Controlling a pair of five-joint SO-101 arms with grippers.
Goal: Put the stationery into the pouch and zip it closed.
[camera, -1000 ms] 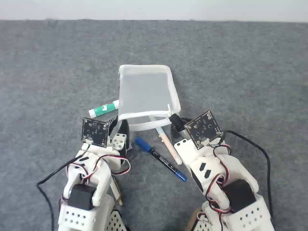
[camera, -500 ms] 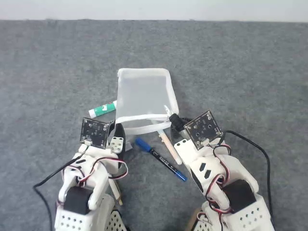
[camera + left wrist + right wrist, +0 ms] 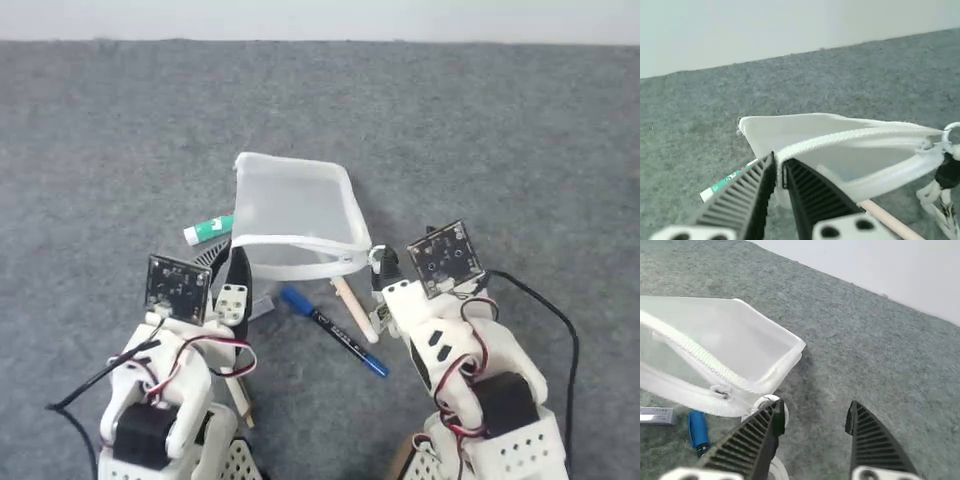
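A grey, felt-like surface (image 3: 520,140) is stretching back to a pale wall (image 3: 320,18) that is running along its far edge. The translucent white pouch (image 3: 295,200) is being held up over the middle of the surface, with its unzipped mouth facing the near edge, where both arms are standing. The left pincer (image 3: 779,162) is clenching the pouch's zipper edge at the corner of the mouth nearer the left edge, its jaws pressing together on the white tape. The right pincer (image 3: 812,415) is hanging released at the opposite corner of the mouth, jaws spread apart, with the zipper's ring pull (image 3: 767,401) sitting just beside one jaw. A green-and-white tube (image 3: 208,229) is lying against the pouch on its left-edge side. A blue pen (image 3: 335,332) and a pale stick (image 3: 353,303) are lying outside the pouch, between the two arms and just toward the near edge from the mouth. The stick's far end is going under the pouch's lower lip.
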